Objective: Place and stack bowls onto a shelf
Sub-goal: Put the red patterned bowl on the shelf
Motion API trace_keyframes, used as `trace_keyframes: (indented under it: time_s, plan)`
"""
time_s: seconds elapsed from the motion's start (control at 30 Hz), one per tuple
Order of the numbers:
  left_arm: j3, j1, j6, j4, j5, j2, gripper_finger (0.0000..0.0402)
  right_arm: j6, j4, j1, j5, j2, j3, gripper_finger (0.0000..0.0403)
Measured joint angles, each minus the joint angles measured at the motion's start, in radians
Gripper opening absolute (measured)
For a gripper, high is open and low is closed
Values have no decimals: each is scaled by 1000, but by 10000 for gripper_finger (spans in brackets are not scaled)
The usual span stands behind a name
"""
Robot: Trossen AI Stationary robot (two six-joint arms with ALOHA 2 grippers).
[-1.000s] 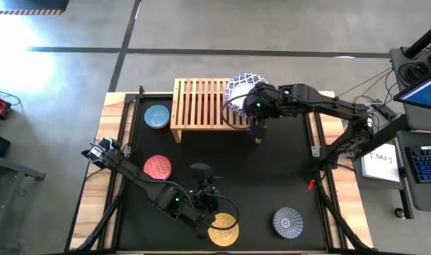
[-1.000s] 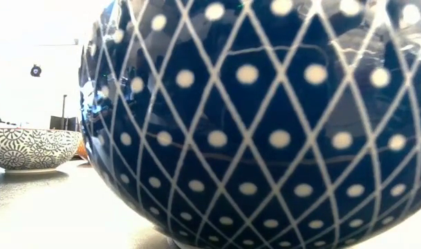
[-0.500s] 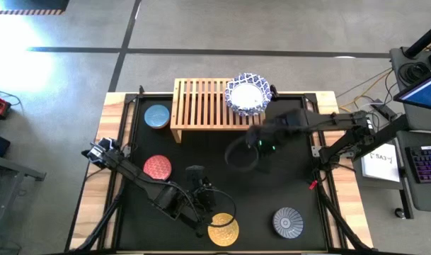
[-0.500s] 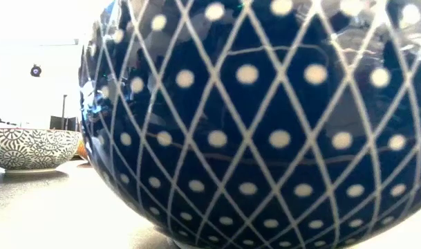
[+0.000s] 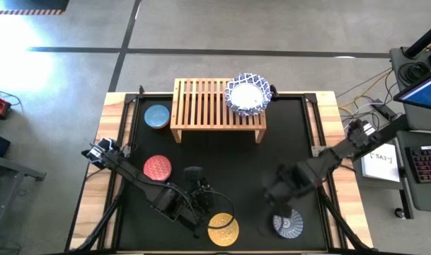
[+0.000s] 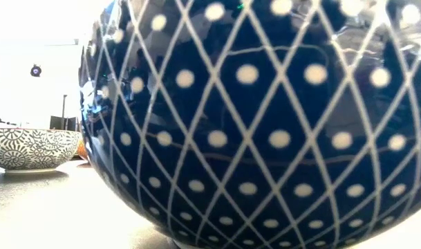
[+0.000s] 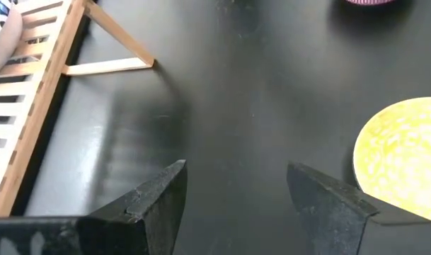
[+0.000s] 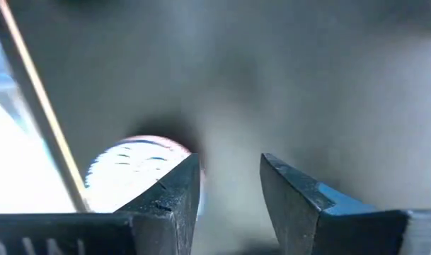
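Observation:
The light-wood slatted shelf stands at the table's far side. A white bowl with a blue scalloped rim rests upright on the shelf's right end. A blue bowl, a red bowl, a yellow bowl and a ribbed grey bowl sit on the black mat. My right gripper is open and empty, above the mat just far-left of the grey bowl. My left gripper is open and empty, beside the yellow bowl.
In the low view a dark blue bowl with white diamonds and dots fills most of the picture, and a grey patterned bowl stands at its left. Bare black mat lies between the shelf and the near bowls. The shelf's leg shows in the left wrist view.
My right gripper has left the white bowl sitting on the shelf's right end. It has swung away from the shelf toward the table's near edge and now hangs by the grey bowl. The white bowl stays where it was set.

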Motion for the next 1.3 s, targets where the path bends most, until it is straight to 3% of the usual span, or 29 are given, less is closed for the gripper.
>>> trace_keyframes:
  time_s: [0.23,0.47,0.7,0.93,1.3]
  plan:
    - [0,0,-51,0,0,0,225,505,224,101,7,0,-133,137]
    - [0,-2,-52,-57,5,0,225,793,333,161,-35,0,-239,141]
    - [0,-8,-50,-79,5,0,225,928,492,190,-45,12,-268,160]
    - [0,-14,-48,-100,5,0,225,976,530,215,-105,114,-254,164]
    - [0,-14,-52,-97,-1,0,225,895,534,234,-167,259,-201,148]
